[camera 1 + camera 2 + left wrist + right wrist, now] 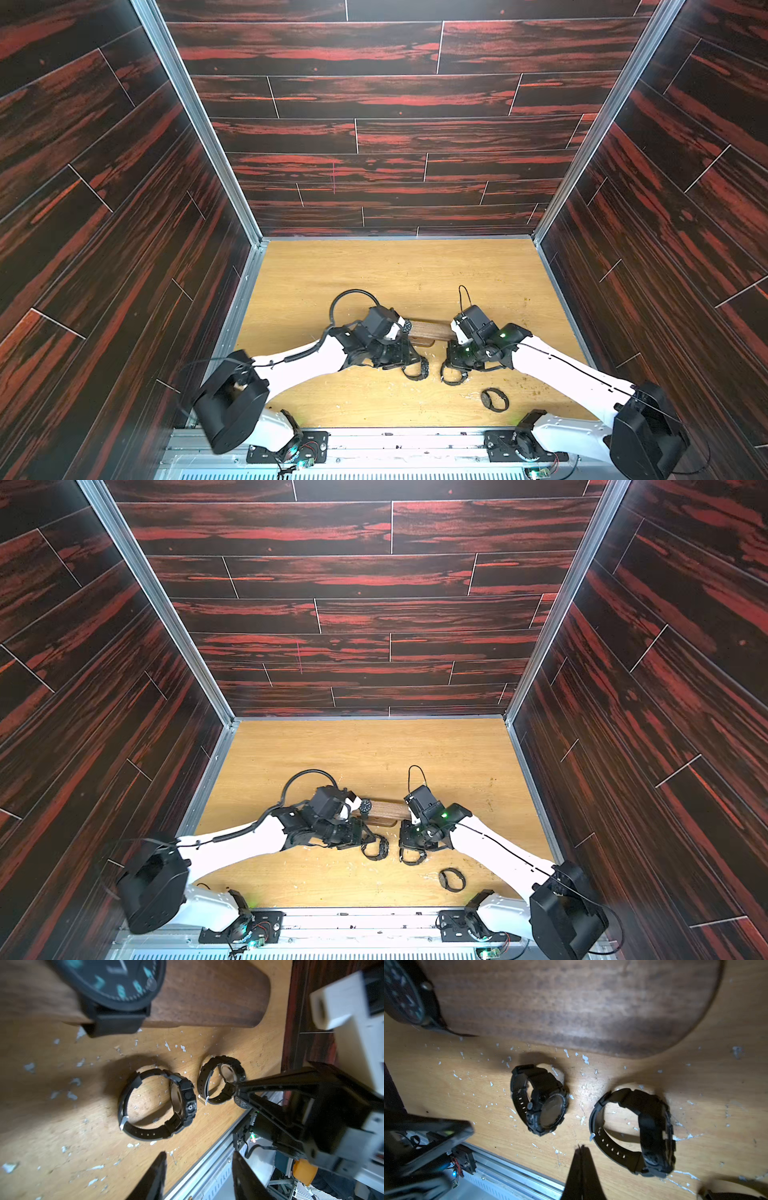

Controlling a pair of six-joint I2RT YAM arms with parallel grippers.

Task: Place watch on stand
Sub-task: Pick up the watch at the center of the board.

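Note:
The stand (430, 330) is a dark-brown wooden bar lying across the table's middle, between my two wrists. A black watch (406, 325) with teal numerals is strapped around its left end; the left wrist view shows this watch (116, 982) on the stand (207, 997) close up. My left gripper (199, 1167) is open and holds nothing, hanging over the table in front of the stand. My right gripper (582, 1147) is shut and empty, its tips beside a strap. Two black watches (415, 368) (453, 376) lie just in front of the stand, under the grippers.
A third loose black watch (494, 400) lies nearer the front right. White flecks litter the wooden tabletop (374, 274). A metal rail (374, 436) runs along the front edge. Dark panelled walls enclose the left, back and right sides.

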